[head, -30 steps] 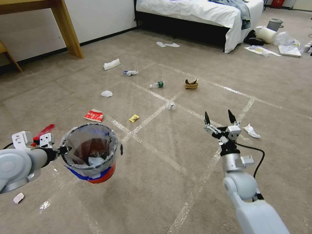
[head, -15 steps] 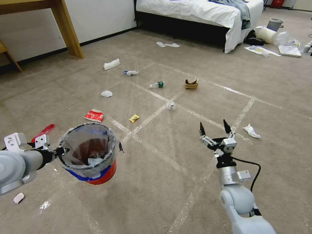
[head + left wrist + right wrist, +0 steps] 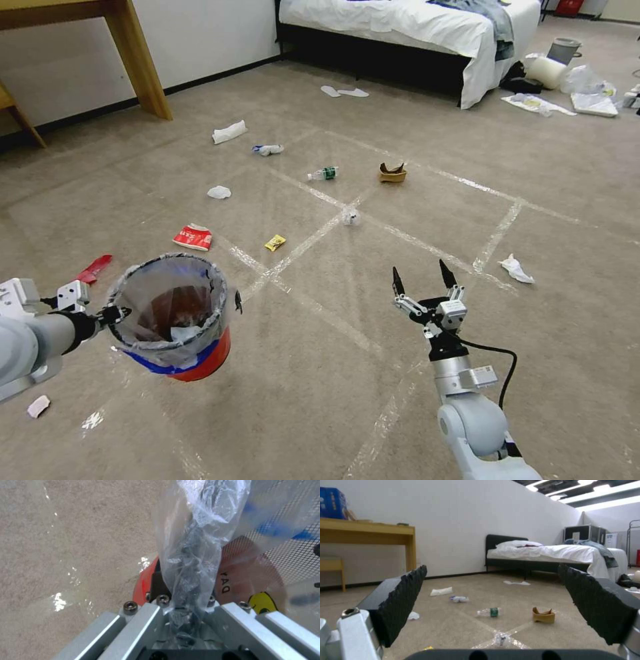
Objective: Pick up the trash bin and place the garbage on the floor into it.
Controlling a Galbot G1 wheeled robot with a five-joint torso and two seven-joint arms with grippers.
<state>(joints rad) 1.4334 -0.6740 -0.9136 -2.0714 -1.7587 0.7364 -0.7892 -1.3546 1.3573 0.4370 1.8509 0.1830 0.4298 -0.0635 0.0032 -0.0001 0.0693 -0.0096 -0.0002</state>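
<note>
Red trash bin (image 3: 175,319) hangs pinched by left gripper (image 3: 115,313); right gripper (image 3: 423,281) gapes wide, empty.

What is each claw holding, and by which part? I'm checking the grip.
The left claw holds the trash bin by its bag-covered rim. The right claw is open, holding nothing.

Left gripper (image 3: 115,313) pinching the trash bin (image 3: 175,316) rim at near left, right gripper (image 3: 423,281) spread open near right, garbage (image 3: 193,237) scattered farther off on floor (image 3: 320,387)
</note>
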